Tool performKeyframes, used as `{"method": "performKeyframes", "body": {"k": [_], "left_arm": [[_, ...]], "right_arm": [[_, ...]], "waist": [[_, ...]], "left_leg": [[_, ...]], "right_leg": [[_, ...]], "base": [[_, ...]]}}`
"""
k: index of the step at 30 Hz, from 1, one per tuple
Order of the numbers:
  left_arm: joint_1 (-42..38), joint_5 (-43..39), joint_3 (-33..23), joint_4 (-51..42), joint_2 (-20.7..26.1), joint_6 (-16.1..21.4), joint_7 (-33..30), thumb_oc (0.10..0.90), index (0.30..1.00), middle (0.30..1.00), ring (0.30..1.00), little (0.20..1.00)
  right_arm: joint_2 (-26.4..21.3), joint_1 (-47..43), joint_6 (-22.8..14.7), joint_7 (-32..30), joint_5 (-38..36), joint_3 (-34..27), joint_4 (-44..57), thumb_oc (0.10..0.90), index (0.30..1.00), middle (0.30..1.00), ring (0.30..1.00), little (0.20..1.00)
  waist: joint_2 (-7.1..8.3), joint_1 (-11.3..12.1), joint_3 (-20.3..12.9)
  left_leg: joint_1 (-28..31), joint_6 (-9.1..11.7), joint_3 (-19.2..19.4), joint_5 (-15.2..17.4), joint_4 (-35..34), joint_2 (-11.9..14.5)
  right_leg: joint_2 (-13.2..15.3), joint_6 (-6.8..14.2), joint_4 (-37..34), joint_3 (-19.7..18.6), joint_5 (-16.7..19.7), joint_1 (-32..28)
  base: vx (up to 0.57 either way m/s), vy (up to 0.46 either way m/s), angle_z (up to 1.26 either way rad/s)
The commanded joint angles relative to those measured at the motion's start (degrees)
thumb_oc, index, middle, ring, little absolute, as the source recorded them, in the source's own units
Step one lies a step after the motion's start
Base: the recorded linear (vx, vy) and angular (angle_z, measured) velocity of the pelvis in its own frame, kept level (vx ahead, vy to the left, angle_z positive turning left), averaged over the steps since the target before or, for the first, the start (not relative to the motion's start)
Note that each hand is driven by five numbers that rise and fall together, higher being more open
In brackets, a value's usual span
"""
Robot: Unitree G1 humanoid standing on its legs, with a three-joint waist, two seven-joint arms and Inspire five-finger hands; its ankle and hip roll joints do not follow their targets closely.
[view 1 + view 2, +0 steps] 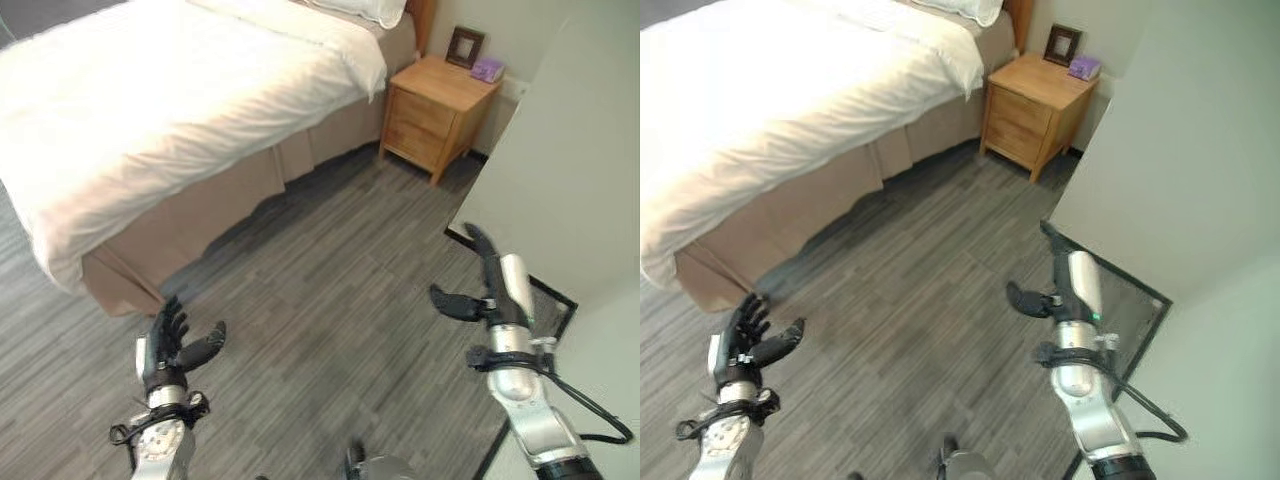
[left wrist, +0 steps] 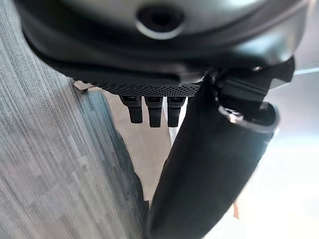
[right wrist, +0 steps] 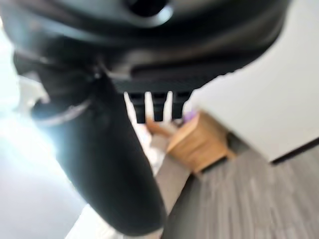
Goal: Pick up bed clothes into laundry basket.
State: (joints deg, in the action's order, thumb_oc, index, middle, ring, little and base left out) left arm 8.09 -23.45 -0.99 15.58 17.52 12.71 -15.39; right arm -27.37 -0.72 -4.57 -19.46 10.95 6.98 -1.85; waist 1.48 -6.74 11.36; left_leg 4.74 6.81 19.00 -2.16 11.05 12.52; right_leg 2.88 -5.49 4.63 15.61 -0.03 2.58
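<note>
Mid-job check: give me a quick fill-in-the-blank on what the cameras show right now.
1. The white duvet lies on the ____.
2. The picture frame stands on the wooden ____.
3. The left robot hand and right robot hand both hold ____.
4. The floor is coloured ____.

Missing: bed; nightstand; nothing; grey

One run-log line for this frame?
phase: approach | left hand: open, empty | right hand: open, empty | bed: ahead-left | nightstand: beyond
</note>
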Motion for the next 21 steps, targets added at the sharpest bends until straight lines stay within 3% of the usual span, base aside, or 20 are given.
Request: {"method": "performKeyframes", "body": {"k": [1, 4, 8, 10, 11, 12, 13, 14, 16, 17, 18, 21], "left_arm": [[-0.4, 2.1, -0.2, -7.0, 3.7, 4.5, 0.7, 0.8, 0.9, 0.9, 0.9, 0.9], [-1.3, 2.6, 1.2, -7.6, 4.5, 3.9, 2.2, 0.8, 0.9, 0.9, 0.9, 0.9], [-1.6, 3.6, 1.7, -8.4, 4.9, 4.0, 3.0, 0.8, 0.9, 0.9, 0.9, 0.9], [-2.5, -1.3, 1.9, -11.2, 4.7, 4.8, 5.1, 0.8, 0.9, 0.9, 0.9, 0.9], [-2.5, -1.6, 1.9, -11.2, 4.8, 4.8, 5.2, 0.8, 0.9, 0.9, 0.9, 0.9], [-2.7, -4.1, 1.6, -12.1, 4.7, 5.2, 5.9, 0.8, 0.9, 0.9, 0.9, 0.9], [-3.1, -5.7, 1.5, -12.7, 4.7, 5.7, 5.9, 0.8, 0.9, 0.9, 0.9, 0.9], [-3.5, -6.4, 1.2, -13.2, 5.2, 6.2, 5.7, 0.8, 0.9, 0.9, 0.9, 0.9], [-5.0, -5.4, 0.8, -13.7, 6.6, 6.9, 5.4, 0.8, 0.9, 0.9, 0.9, 0.9], [-6.3, -5.3, -0.2, -14.6, 8.0, 7.6, 5.8, 0.8, 0.9, 0.9, 0.9, 0.9], [-8.1, -3.9, -0.9, -15.2, 9.9, 7.8, 5.9, 0.8, 0.9, 0.9, 0.9, 0.9], [-8.6, -2.6, -3.0, -14.9, 10.6, 7.8, 5.3, 0.8, 0.9, 0.9, 0.9, 0.9]], "right_arm": [[-0.9, -2.7, -5.4, -0.6, 0.3, -3.7, 3.8, 0.8, 0.9, 0.9, 0.9, 0.9], [-0.9, -0.8, -5.0, 0.0, 0.3, -6.5, 4.8, 0.8, 0.9, 0.9, 0.9, 0.9], [0.1, 0.1, -5.2, 0.6, -0.2, -7.6, 4.7, 0.8, 0.9, 0.9, 0.9, 0.9], [1.4, 2.2, -4.9, 1.6, 0.1, -8.0, 5.0, 0.8, 0.9, 0.9, 0.9, 0.9], [1.4, 2.2, -4.9, 1.7, 0.2, -8.0, 5.0, 0.8, 0.9, 0.9, 0.9, 0.9], [1.6, 2.7, -4.6, 1.8, 0.6, -7.9, 5.0, 0.8, 0.9, 0.9, 0.9, 0.9], [2.1, 3.7, -4.4, 2.1, 1.1, -7.9, 4.5, 0.8, 0.9, 0.9, 0.9, 0.9], [2.5, 4.7, -4.3, 2.3, 1.6, -8.0, 4.3, 0.8, 0.9, 0.9, 0.9, 0.9], [2.9, 7.2, -4.6, 2.8, 2.4, -8.3, 4.3, 0.8, 0.9, 0.9, 0.9, 0.9], [2.0, 8.2, -4.7, 3.4, 2.8, -8.5, 4.8, 0.8, 0.9, 0.9, 0.9, 0.9], [1.1, 8.0, -5.1, 3.9, 2.7, -9.2, 5.4, 0.8, 0.9, 0.9, 0.9, 0.9], [0.1, 6.6, -5.1, 4.1, 3.3, -9.0, 5.2, 0.8, 0.9, 0.9, 0.9, 0.9]], "waist": [[-0.4, -1.6, -5.1], [0.35, -3.2, -5.2], [1.87, -3.0, -4.9], [3.22, -2.5, -3.9], [3.27, -2.5, -3.9], [3.47, -2.9, -3.6], [3.76, -4.2, -2.9], [4.07, -5.0, -2.8], [3.73, -6.9, -3.4], [3.2, -7.3, -3.4], [3.41, -7.0, -3.8], [3.79, -5.5, -4.7]], "left_leg": [[7.8, 0.3, 6.5, 8.0, 2.3, 2.1], [7.4, -0.2, 9.7, 9.9, -4.8, 1.0], [7.9, -1.6, 8.9, 10.2, -9.6, -1.1], [7.8, -3.0, 8.0, 8.8, -14.2, -3.3], [7.9, -3.2, 8.0, 8.8, -14.4, -3.5], [8.0, -3.6, 7.4, 8.6, -15.4, -4.1], [7.8, -3.9, 6.1, 8.4, -15.6, -4.5], [6.9, -4.4, 5.8, 7.2, -15.5, -4.6], [6.1, -4.6, 2.5, 7.3, -15.6, -4.7], [5.2, -4.4, -0.8, 7.6, -15.6, -5.2], [4.0, -4.7, -4.0, 8.1, -15.3, -5.9], [4.4, -4.5, -3.3, 8.1, -14.8, -6.6]], "right_leg": [[4.3, 6.9, 0.9, 6.2, -8.9, -3.6], [5.6, 8.1, 0.7, 9.9, -7.2, -3.8], [6.7, 9.6, 2.0, 10.2, -5.3, -3.6], [7.9, 12.9, 7.3, 9.1, -3.0, -2.1], [8.2, 13.1, 7.7, 9.0, -3.1, -1.9], [8.6, 15.0, 10.5, 7.2, -1.4, -0.6], [7.8, 17.0, 12.9, 2.6, 0.7, 1.4], [6.7, 17.6, 13.5, -1.8, 1.9, 3.4], [3.0, 16.6, 11.0, -11.9, -0.8, 3.8], [3.2, 15.5, 5.9, -17.5, -2.5, 2.5], [5.0, 14.7, 0.0, -20.6, -2.9, -0.3], [6.7, 15.3, -4.0, -20.1, -0.4, -2.1]], "base": [[-0.07, 0.131, 1.44], [-0.03, 0.178, 1.67], [-0.01, 0.237, 0.88], [-0.02, 0.341, 0.4], [0.0, 0.254, 0.48], [0.0, 0.142, 0.39], [-0.06, 0.146, 0.36], [-0.05, 0.094, 0.52], [0.03, 0.055, 0.76], [0.06, -0.001, 1.06], [0.01, -0.02, 1.33], [0.0, -0.063, 1.18]]}}
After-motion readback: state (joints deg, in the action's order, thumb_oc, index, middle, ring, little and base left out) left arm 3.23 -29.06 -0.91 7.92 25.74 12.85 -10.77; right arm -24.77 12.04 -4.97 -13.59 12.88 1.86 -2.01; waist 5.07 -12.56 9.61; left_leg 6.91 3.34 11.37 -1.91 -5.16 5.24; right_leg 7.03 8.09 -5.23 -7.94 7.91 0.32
